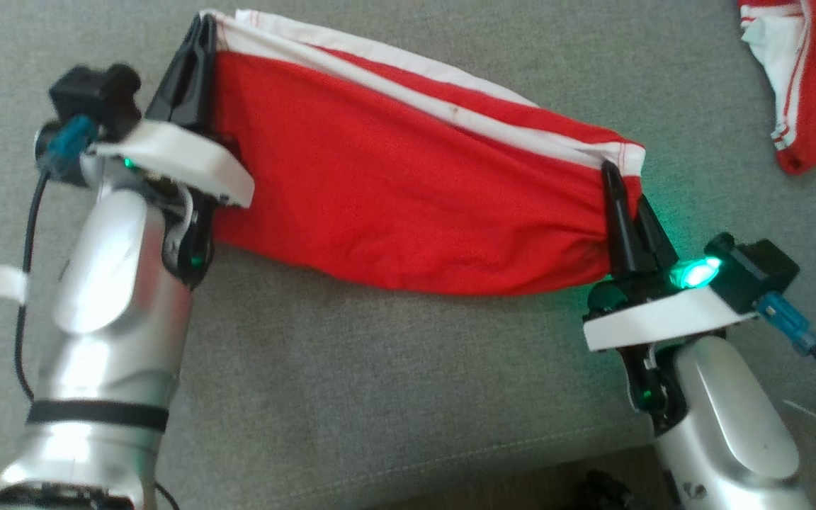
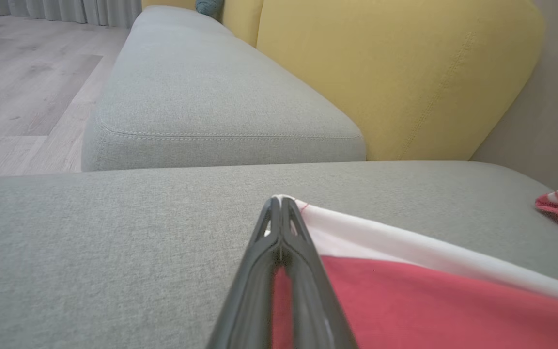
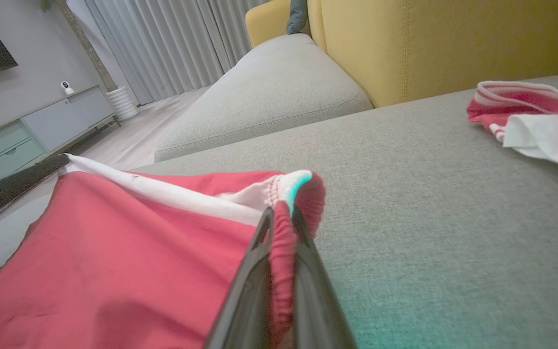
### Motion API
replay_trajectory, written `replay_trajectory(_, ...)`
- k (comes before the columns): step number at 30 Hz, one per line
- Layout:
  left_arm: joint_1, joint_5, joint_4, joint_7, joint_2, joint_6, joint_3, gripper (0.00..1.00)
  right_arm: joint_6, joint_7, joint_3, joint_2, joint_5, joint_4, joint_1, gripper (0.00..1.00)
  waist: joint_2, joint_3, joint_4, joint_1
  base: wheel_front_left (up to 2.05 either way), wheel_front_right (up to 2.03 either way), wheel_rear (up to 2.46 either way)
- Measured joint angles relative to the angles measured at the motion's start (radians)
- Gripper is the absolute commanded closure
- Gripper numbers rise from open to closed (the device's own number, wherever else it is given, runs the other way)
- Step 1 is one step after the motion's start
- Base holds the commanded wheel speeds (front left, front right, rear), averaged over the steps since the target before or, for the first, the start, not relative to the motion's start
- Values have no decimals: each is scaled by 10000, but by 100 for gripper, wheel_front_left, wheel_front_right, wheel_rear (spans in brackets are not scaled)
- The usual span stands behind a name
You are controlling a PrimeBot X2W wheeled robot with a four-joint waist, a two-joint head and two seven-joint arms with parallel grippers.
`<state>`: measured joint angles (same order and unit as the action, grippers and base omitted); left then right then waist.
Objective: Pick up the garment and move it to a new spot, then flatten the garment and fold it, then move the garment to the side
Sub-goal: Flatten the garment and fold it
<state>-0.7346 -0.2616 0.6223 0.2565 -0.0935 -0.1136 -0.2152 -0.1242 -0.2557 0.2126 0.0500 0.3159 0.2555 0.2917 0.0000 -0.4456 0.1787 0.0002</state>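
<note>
Red garment with a white band along its far edge: stretched between the two grippers, over the grey sofa seat. Lower edge sags in a shallow curve. Whether it touches the seat, cannot tell.

Left gripper: fingers pressed together, pinching the garment's left corner at the white band. Left wrist view confirms this, with the white hem caught right at the fingertips and red cloth running off to the right.

Right gripper: fingers pressed together on the right end, where the cloth is gathered and puckered. In the right wrist view a bunched red fold sits between the fingers, with a white edge poking out above the tips. Green lamp lit on the right wrist, tinting the nearby cloth and seat.

Second red-and-white garment: crumpled on the same seat, far right corner, well apart from the held one.

Yellow back cushion behind the seat. Pale wood floor beyond the left end.
</note>
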Motion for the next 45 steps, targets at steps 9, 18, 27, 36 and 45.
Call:
replay_trajectory(9,-1228,414,1668,0,61,94,-107,100,0,0,188,0,174,125,583,47,0,-423,122,0,0,0,0)
replay_trajectory(18,-1472,418,1672,0,349,92,-184,0,0,0,-236,2,186,-40,639,0,0,-232,15,-2,0,0,0)
replay_trajectory(27,57,21,268,2,506,-25,-295,0,0,0,-1463,-2,-391,-959,-259,0,0,488,-372,-2,0,0,0)
replay_trajectory(36,1661,-612,474,-1287,520,-15,-516,0,0,0,-2339,-17,-986,-1547,-1136,0,0,1416,-737,-3,0,0,0)
replay_trajectory(45,1982,-1049,510,-2941,477,100,-571,0,0,0,-2454,-23,-1060,-1662,-1233,0,0,1624,-691,-3,0,0,0)
